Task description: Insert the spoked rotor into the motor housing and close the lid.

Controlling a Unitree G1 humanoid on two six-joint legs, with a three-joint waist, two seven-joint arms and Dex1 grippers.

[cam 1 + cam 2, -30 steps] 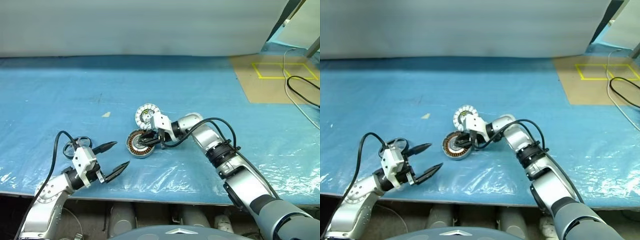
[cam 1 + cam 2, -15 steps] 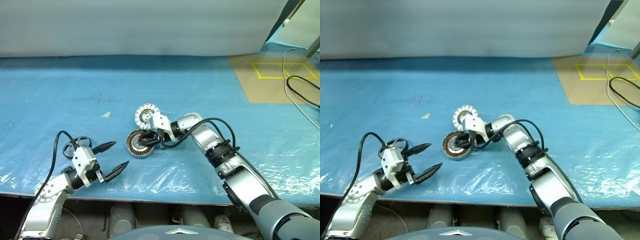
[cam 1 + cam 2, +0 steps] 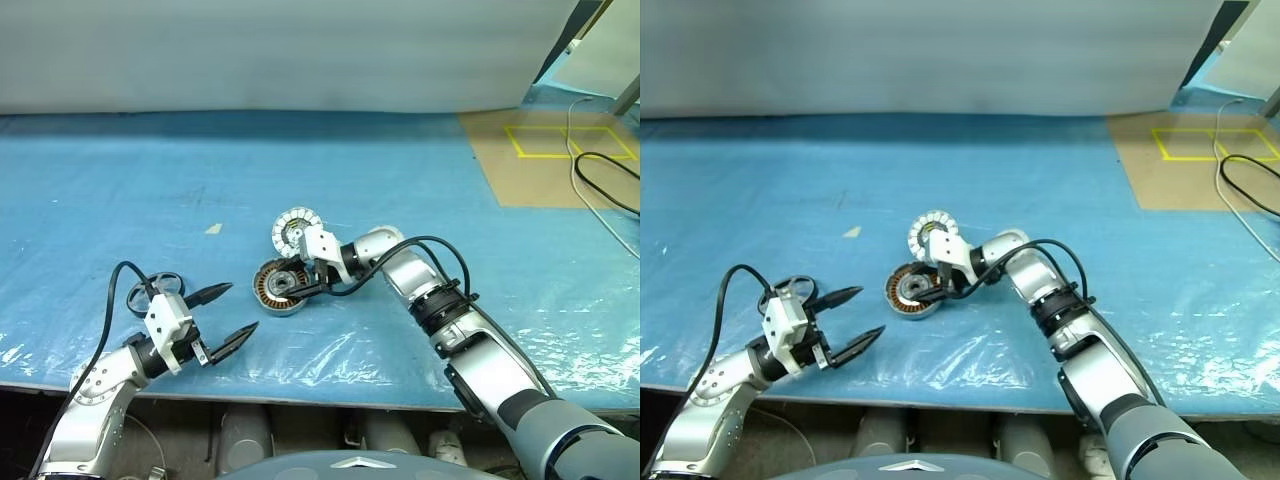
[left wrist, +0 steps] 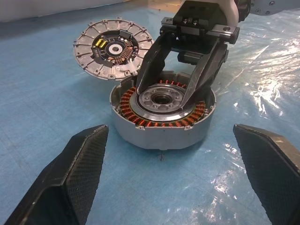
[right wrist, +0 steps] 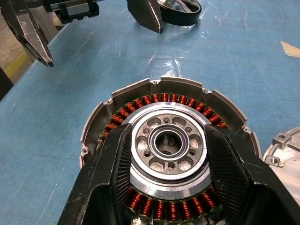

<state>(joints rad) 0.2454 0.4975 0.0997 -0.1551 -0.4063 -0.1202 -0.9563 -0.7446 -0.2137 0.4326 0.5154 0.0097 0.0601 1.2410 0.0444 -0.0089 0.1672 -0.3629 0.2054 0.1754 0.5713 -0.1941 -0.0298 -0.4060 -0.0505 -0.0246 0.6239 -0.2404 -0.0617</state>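
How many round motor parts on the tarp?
3. Copper-wound motor housing at centre, right gripper over its hub. White-segmented disc just behind it. Dark spoked ring near the left gripper. More may be hidden behind the arms.

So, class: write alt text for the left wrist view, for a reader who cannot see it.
The right gripper, fingers apart, straddles the hub of the copper-wound motor housing on the blue sheet. A flat segmented disc lies behind; the left gripper's open fingers frame the foreground.

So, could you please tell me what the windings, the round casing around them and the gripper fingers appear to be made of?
Windings: probably enamelled copper wire, glossy reddish coils.
Round casing: looks like cast aluminium, matt grey with a notched rim.
Right gripper fingers: seemingly carbon-fibre, black with a woven pattern.
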